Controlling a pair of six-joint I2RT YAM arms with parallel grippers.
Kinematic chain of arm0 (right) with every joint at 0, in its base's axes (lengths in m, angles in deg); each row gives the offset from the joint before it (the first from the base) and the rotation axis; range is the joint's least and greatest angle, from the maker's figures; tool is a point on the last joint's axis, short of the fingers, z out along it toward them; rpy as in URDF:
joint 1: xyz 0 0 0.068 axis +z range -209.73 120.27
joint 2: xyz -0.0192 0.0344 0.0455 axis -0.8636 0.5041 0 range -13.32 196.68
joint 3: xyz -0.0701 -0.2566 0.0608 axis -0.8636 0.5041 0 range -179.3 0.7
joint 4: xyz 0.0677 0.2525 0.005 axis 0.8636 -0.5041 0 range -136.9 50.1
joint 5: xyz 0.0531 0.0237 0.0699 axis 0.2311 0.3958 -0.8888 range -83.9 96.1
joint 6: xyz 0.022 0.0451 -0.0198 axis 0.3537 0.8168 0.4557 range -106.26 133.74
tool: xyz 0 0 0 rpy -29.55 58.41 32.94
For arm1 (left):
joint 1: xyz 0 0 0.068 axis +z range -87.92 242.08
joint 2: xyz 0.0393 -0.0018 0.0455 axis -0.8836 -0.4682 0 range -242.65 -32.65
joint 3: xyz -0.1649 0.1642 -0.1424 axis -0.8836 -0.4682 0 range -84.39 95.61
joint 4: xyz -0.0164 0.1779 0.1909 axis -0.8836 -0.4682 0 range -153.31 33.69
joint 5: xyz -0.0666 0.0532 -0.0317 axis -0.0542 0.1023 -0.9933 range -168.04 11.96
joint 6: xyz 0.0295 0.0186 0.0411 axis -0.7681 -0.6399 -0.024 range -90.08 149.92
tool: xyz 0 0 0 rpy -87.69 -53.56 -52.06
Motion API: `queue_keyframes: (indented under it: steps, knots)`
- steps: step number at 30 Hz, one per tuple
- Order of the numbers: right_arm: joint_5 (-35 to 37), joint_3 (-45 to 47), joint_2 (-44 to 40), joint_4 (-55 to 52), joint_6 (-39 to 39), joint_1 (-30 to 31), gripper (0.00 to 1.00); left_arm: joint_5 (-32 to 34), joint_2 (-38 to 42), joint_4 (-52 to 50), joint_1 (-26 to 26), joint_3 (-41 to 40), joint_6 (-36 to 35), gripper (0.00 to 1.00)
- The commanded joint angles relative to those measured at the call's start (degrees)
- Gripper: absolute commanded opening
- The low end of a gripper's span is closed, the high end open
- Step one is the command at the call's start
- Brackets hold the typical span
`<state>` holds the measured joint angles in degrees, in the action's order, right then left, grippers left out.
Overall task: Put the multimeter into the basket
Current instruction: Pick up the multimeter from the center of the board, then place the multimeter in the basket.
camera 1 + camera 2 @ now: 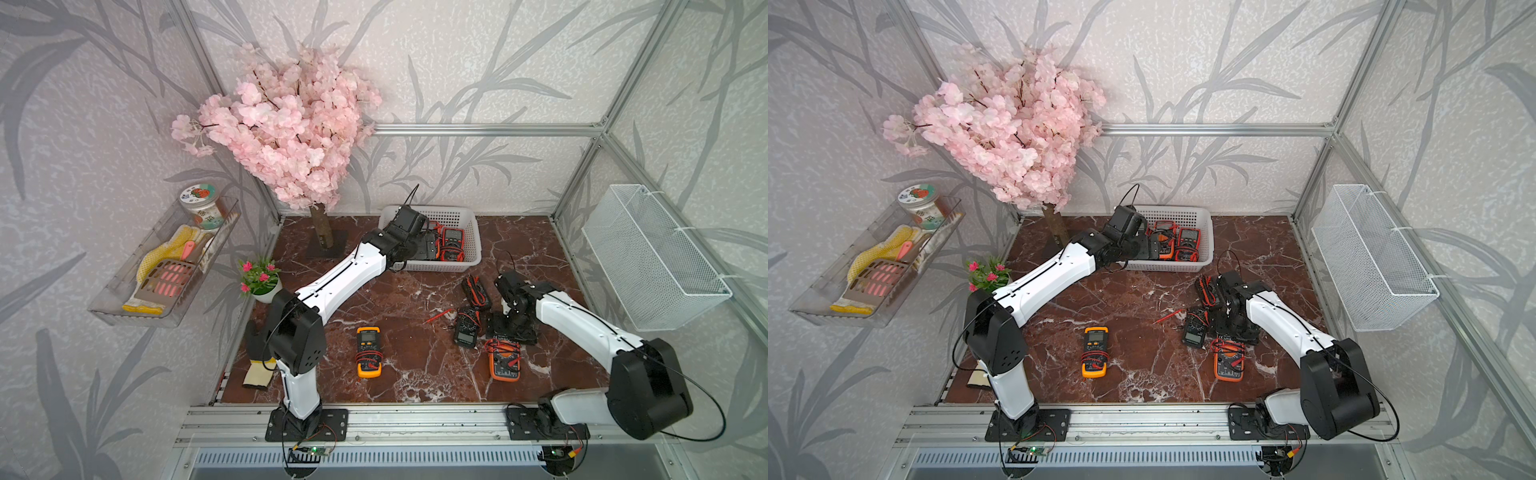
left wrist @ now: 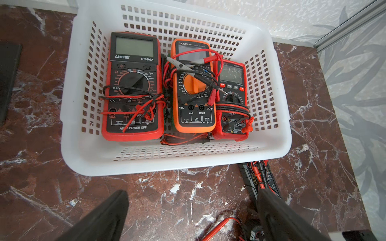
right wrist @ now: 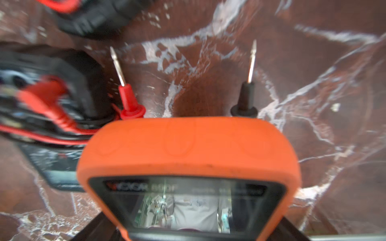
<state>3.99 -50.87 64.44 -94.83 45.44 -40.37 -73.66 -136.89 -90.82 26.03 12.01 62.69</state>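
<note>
The white perforated basket (image 1: 471,249) (image 2: 167,164) stands at the back of the marble table. Three multimeters lie in it: a red-edged one (image 2: 133,87), an orange one (image 2: 193,89) and a small red one (image 2: 231,100). My left gripper (image 1: 430,245) (image 2: 192,194) hovers over the basket's near side, open and holding nothing. My right gripper (image 1: 513,332) (image 3: 188,229) points down at the right, shut on the sides of an orange multimeter (image 1: 505,365) (image 3: 188,146) that lies low over the table. The right wrist view is blurred.
Loose on the table are a yellow multimeter (image 1: 369,351) and two black ones (image 1: 466,330) (image 1: 476,291) beside the right gripper. A pink blossom tree (image 1: 291,133) and a potted plant (image 1: 262,282) stand at the left. A white wire-mesh bin (image 1: 652,257) hangs on the right wall.
</note>
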Motion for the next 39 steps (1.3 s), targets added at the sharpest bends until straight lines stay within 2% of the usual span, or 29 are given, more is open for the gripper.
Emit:
queue_keyframes:
  steps: [1,8,14,30,39]
  knots:
    - [1.89,-4.67,-2.69,-4.50,-0.22,-0.55,0.61,1.13,2.26,-0.94,0.02,-1.90,-0.39,1.00]
    - [2.43,-14.38,-1.82,-4.57,-1.46,-1.16,0.58,1.86,4.12,-0.68,0.19,-5.03,-0.48,1.00]
    - [-0.71,-25.24,4.60,-0.61,-1.61,-1.30,0.58,3.28,6.85,-0.93,0.36,-9.71,-1.20,1.00]
    - [1.95,-66.08,36.34,3.79,-5.01,-3.12,0.58,7.49,10.50,-0.83,0.67,-18.04,-0.89,1.00]
    - [2.80,-86.43,53.12,2.80,-5.81,-3.71,0.60,6.52,9.07,-0.27,0.65,-17.70,-0.19,1.00]
